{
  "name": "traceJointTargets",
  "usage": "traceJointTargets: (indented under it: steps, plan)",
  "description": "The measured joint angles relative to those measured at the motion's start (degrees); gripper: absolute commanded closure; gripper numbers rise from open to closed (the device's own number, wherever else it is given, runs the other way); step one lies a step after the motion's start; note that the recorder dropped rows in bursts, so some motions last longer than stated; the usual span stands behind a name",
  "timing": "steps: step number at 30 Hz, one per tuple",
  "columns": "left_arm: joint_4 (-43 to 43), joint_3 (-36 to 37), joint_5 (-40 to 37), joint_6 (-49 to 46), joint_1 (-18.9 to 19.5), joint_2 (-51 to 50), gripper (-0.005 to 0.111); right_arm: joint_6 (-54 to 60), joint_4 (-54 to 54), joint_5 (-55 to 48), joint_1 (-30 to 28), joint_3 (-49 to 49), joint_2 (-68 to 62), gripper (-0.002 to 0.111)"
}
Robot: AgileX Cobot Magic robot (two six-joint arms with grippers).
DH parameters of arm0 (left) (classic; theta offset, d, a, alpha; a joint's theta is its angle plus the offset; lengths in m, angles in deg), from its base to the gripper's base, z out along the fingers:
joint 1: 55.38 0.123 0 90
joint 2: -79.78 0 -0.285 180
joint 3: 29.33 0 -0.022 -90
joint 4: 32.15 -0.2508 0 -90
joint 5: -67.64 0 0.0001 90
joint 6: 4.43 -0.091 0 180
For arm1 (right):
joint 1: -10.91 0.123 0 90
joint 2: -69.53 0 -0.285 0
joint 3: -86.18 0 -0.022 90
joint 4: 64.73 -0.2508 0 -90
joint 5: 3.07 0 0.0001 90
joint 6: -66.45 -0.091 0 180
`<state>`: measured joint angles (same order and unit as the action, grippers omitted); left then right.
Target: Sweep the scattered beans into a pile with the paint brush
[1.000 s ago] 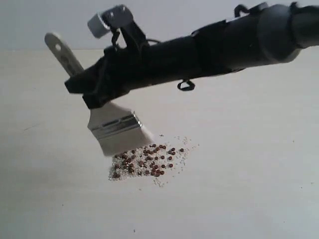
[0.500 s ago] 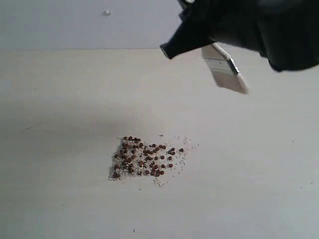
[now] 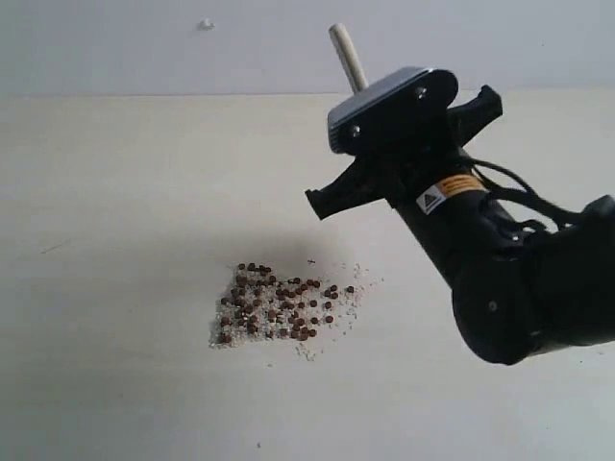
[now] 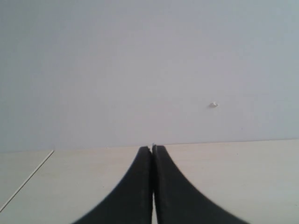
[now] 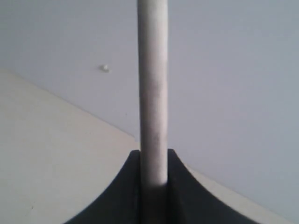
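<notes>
On the table (image 3: 115, 384), in the exterior view alone, the pile (image 3: 283, 307).

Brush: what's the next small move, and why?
Probably bring the brush down just right of the pile and flick leftward. The right gripper holds it raised by the handle, and a few beans trail off the pile's right edge, looser than the rest.
</notes>
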<state>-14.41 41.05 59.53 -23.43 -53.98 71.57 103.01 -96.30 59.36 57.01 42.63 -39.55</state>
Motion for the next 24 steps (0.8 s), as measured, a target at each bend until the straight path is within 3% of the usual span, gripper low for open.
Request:
traceJointTargets:
  steps: [9, 24]
  plan:
    - [0.0, 0.0, 0.0, 0.0, 0.0, 0.0, 0.107, -3.9, 3.8, 5.4, 0.0, 0.0, -12.2, 0.108]
    - [0.0, 0.0, 0.0, 0.0, 0.0, 0.0, 0.107, -10.9, 13.6, 3.1, 0.3, 0.1, -13.7, 0.108]
